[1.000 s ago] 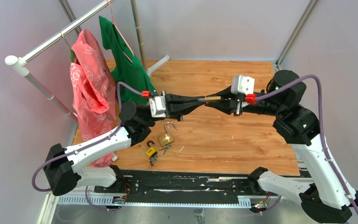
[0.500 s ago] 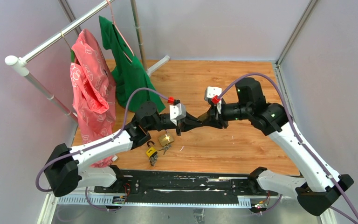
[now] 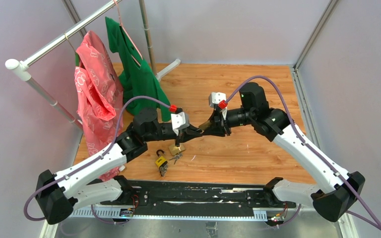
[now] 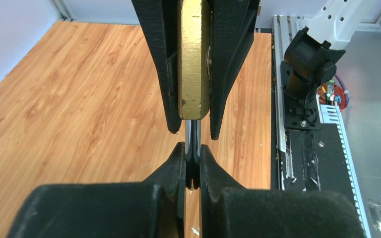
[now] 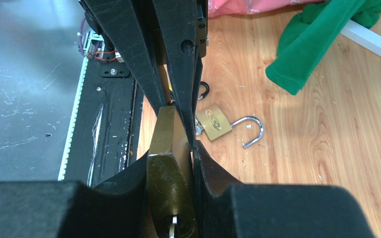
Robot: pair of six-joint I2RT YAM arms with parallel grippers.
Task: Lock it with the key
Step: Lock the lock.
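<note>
– Padlock [image 4: 194, 59] location?
– Held off the table [image 3: 238, 148], brass body clamped between the right gripper [image 5: 171, 153] fingers.
– Left gripper [image 4: 192, 148]?
– Pressed together on the steel shackle [image 4: 192, 130] projecting from that body, fingertips nearly meeting the right's.

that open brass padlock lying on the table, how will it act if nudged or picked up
The brass padlock looks solid metal, so probably heavy for its size and rigid. It lies flat on the wooden table, so it should slide rather than roll. Its open shackle may swing or catch.
</note>
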